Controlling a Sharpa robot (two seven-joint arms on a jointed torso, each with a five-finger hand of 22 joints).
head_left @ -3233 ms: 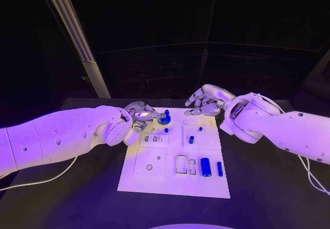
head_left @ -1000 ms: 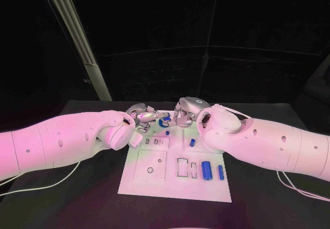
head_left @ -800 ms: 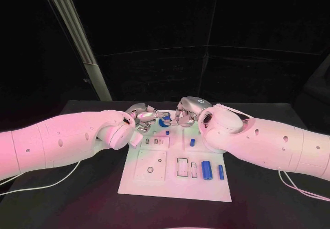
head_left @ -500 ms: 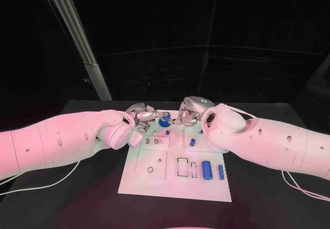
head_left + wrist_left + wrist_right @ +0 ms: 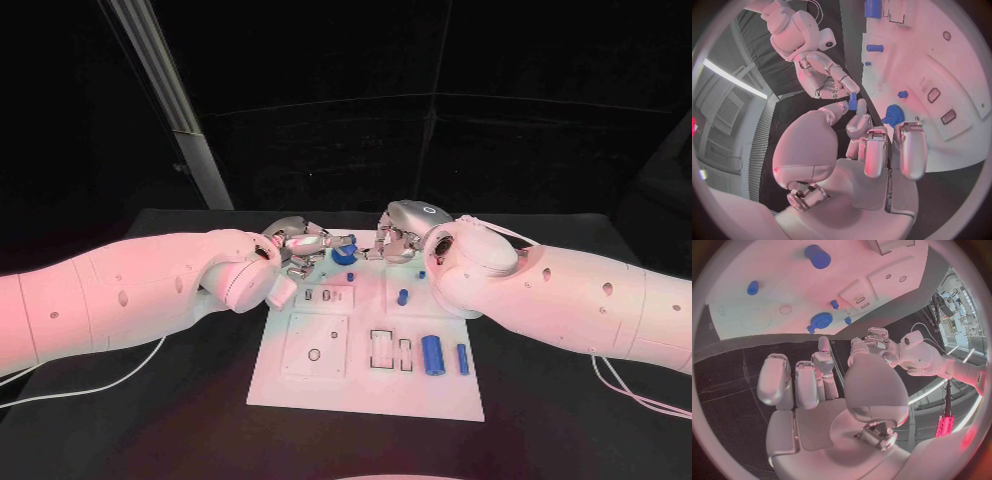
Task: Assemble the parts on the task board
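Gear [image 5: 345, 254] sits upper centre between both hands; left hand [image 5: 300, 248] nearer, pinching a peg [image 5: 853, 104]; right hand [image 5: 389, 243] closed, empty

The black tabletop [image 5: 562, 400] carries a white board [image 5: 361, 385] at its middle, long side running from 6 to 12 o'clock. A pale cable [image 5: 87, 380] lies at 9 o'clock.
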